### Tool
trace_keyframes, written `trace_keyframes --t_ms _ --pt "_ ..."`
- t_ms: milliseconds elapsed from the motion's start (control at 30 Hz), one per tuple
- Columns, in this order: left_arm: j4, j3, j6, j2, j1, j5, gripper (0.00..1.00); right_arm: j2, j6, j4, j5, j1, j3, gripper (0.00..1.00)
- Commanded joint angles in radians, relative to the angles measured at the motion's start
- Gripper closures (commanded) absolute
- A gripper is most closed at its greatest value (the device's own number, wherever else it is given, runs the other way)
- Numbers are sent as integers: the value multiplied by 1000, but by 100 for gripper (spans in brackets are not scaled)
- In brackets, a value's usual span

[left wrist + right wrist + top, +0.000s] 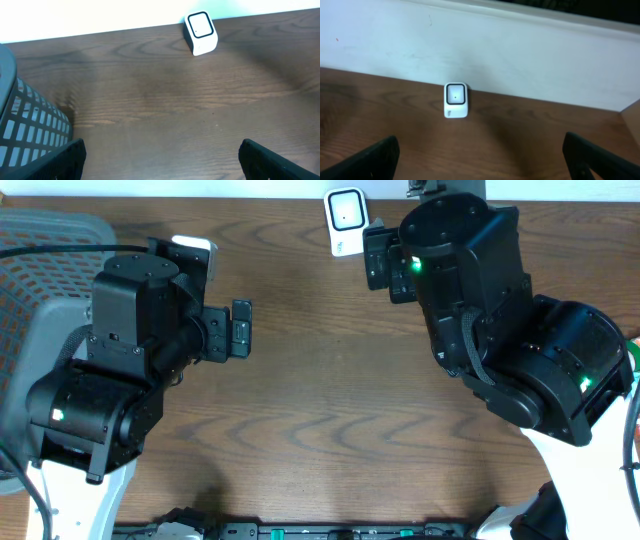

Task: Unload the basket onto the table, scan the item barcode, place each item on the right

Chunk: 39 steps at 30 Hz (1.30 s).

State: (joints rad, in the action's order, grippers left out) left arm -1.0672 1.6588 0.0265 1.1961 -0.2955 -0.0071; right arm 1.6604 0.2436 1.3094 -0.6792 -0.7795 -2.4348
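**Two arms over the bench, both sets of jaws wide apart**

One container shows: a grey mesh basket [40, 240] at the bench's left edge, just beside the left arm [120, 370]. That arm covers most of it from overhead, and the left wrist view catches only its slotted outer wall, so what lies inside cannot be told.

The left jaws are spread wide with bare wood between them, gripping nothing. The right jaws, on the right arm [520, 350], stand just as wide and likewise grip nothing.

The scanner [345, 220] (a small white block with a black-rimmed window on its face) sits at the far edge of the bench, near the middle, close to the wall. It is just beside the right jaws in the overhead view and well apart from the left ones. Both wrist views look toward it.

The bench [320, 410] is dark brown wood with a strong wavy grain. Behind it rises a plain white wall [520, 50].
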Motion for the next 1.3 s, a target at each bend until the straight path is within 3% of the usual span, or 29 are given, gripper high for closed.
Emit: trace_keyframes --t_ms 0,433,867,1067,1267 --pt "0 -4 5 -1 5 -13 2 -11 -33 -19 -38 -8 -7 1" --pt "0 -4 5 -1 5 -13 2 -11 -164 -251 -8 11 -7 1" --pt "0 -4 5 -1 5 -13 2 -17 -238 -367 238 179 38 1" --pt "0 -4 5 -1 5 -13 2 -108 -242 -550 313 230 237 1" --pt "0 -4 5 -1 5 -13 2 -294 -241 -783 360 294 594 1"
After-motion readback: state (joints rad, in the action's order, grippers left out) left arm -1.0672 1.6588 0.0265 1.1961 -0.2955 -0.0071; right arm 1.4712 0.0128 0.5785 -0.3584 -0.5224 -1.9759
